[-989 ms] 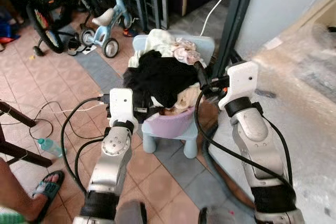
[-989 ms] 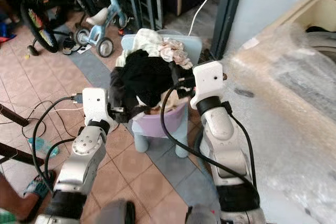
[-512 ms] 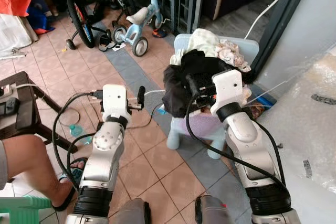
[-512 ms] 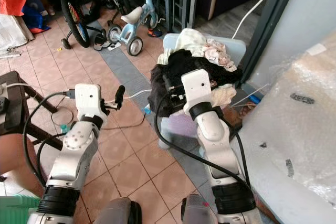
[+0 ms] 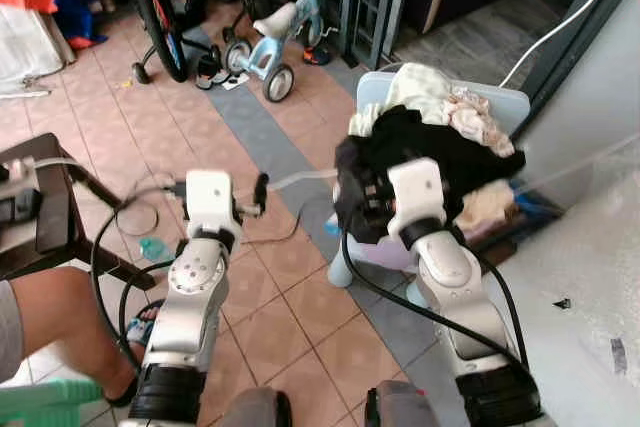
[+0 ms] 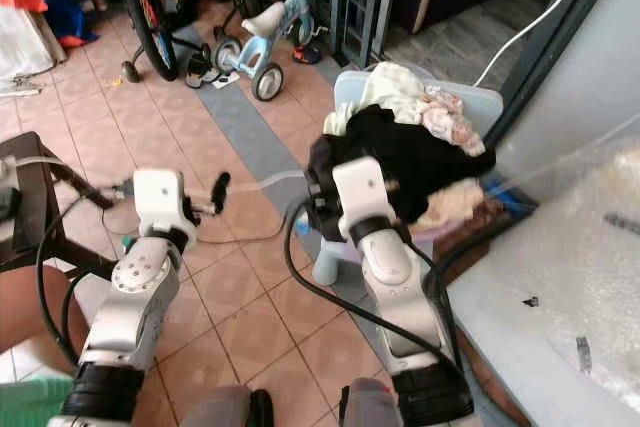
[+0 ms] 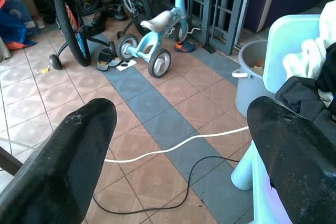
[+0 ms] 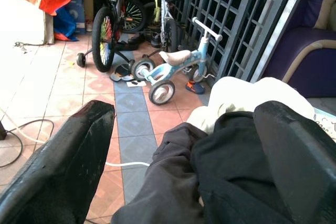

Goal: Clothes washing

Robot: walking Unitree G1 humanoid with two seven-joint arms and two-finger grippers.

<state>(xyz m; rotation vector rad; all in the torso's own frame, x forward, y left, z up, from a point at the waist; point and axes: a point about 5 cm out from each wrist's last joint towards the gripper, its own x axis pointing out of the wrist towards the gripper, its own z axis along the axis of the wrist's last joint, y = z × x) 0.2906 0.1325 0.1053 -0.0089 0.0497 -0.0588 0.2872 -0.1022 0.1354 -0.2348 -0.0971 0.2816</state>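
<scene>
A heap of clothes (image 5: 432, 127) lies on a small light-blue chair (image 5: 505, 102), with a black garment (image 5: 440, 152) on top of pale ones. A lavender tub (image 5: 382, 253) shows under the heap. My right gripper (image 8: 184, 150) is open at the heap's left side. Its fingers (image 5: 368, 192) straddle the black garment (image 8: 231, 177) without closing on it. My left gripper (image 5: 262, 187) is open over the tiled floor, left of the chair and apart from the clothes. Between its fingers run the floor and a white cable (image 7: 173, 144).
A child's tricycle (image 5: 275, 37) and a bicycle (image 5: 165, 17) stand at the back. A grey bucket (image 7: 252, 72) is beside the chair. A dark stool (image 5: 40, 207) and a person's leg (image 5: 50, 317) are on the left. A plastic-wrapped surface (image 5: 600, 277) is on the right.
The camera has swung, shifting the whole scene. My left gripper has come away from the heap's left side and now stands apart over the floor. The right gripper stays at the black garment.
</scene>
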